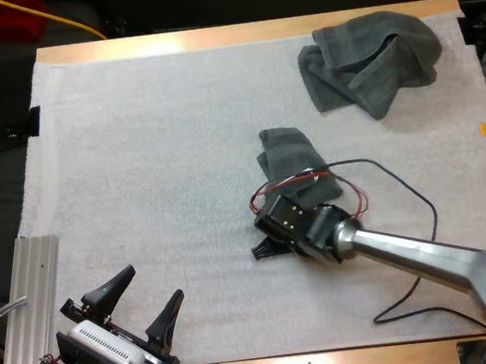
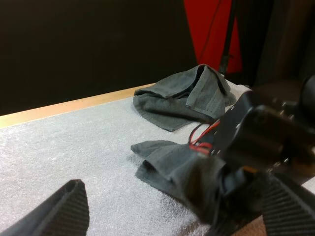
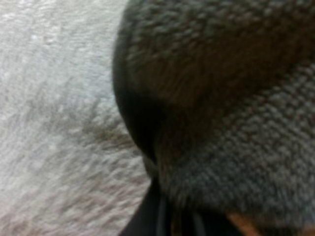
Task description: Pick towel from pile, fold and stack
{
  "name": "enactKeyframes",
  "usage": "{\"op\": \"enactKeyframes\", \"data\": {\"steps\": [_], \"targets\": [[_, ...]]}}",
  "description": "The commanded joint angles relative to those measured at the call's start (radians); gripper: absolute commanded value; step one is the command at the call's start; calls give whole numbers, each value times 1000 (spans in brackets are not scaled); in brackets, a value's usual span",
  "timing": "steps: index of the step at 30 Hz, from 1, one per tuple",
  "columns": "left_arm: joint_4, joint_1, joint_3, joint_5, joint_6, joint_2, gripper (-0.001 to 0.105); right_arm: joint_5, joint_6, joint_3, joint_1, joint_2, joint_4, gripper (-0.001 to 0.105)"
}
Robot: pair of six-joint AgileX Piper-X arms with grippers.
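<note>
Nearest the arms, the left gripper (image 1: 143,308) hovers high over the front of the white mat (image 1: 137,158) with its fingers (image 2: 59,211) spread apart and holding nothing, just beside a ribbed aluminium rail (image 1: 32,297) that lies along the mat's left side. Further in, near the middle of the mat, the right gripper (image 1: 270,235) is down at the mat, and its fingers look closed on the near end of a dark grey-green towel (image 1: 294,158). In its own wrist view the knitted cloth (image 3: 236,98) is bunched right up against them, and from the left wrist view the towel (image 2: 167,162) rises off the mat to that gripper. Its far end rests on the mat in loose folds. Beyond it, well apart in the far right corner of the mat, sits the crumpled pile of towelling (image 1: 369,62), just inside the far edge of the wooden desk (image 1: 212,37). By my reading the task is at an early stage: one towel is out of the pile and in hand, but it is not spread flat, no fold has been made, and no folded stack exists. The pile is yet to be worked through. I can read no brand, label or writing on anything.
</note>
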Motion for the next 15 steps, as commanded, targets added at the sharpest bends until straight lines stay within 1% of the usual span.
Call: {"op": "enactKeyframes", "data": {"steps": [1, 3, 7, 15], "targets": [[-14, 0, -2, 6, -6, -132, 70, 45, -36, -3, -1, -34, 61, 1], [-14, 0, -2, 6, -6, -132, 70, 64, -66, -3, -1, -56, 106, 1], [-14, 0, -2, 6, -6, -132, 70, 68, -145, -3, 0, -101, 224, 1], [-14, 0, -2, 6, -6, -132, 70, 142, -253, -3, 23, -147, 470, 1]]}}
